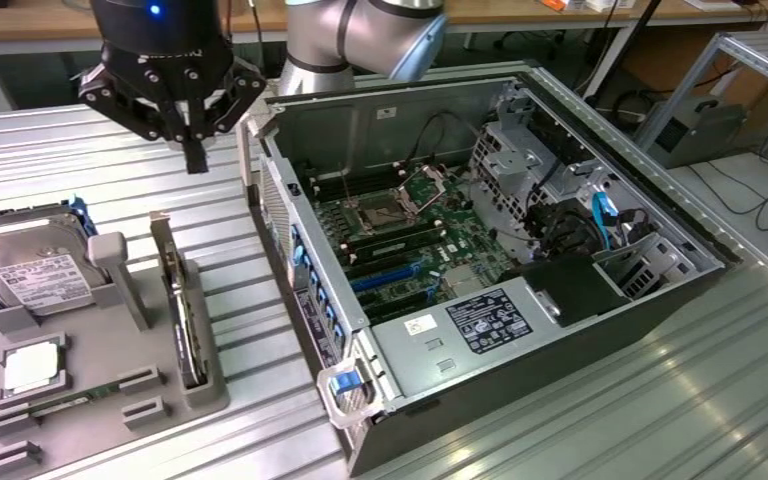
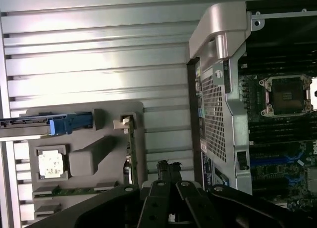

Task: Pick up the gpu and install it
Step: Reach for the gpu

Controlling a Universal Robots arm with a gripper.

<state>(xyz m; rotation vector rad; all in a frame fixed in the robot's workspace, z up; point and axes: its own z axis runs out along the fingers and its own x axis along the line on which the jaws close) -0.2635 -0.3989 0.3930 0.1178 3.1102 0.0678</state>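
Note:
The gpu [image 1: 179,305] is a thin dark card standing on edge in a slot of the grey holder tray [image 1: 204,400], at the exterior view's left. In the wrist view the gpu [image 2: 132,156] appears edge-on, with its pale bracket end [image 2: 124,123] at the tray's rim. My black gripper [image 1: 195,158] hangs in the air above the table, higher than the card and beyond its far end, with the fingers shut together and nothing between them. In the wrist view the gripper [image 2: 166,165] points down next to the card's edge, not touching it.
The open computer case [image 1: 398,390] lies at the exterior view's right, its motherboard [image 1: 404,235] exposed. The tray also holds a silver hard drive [image 1: 31,270], a square processor chip [image 1: 31,365] and a green memory stick [image 1: 64,405]. Ribbed metal tabletop [image 1: 651,400] surrounds everything.

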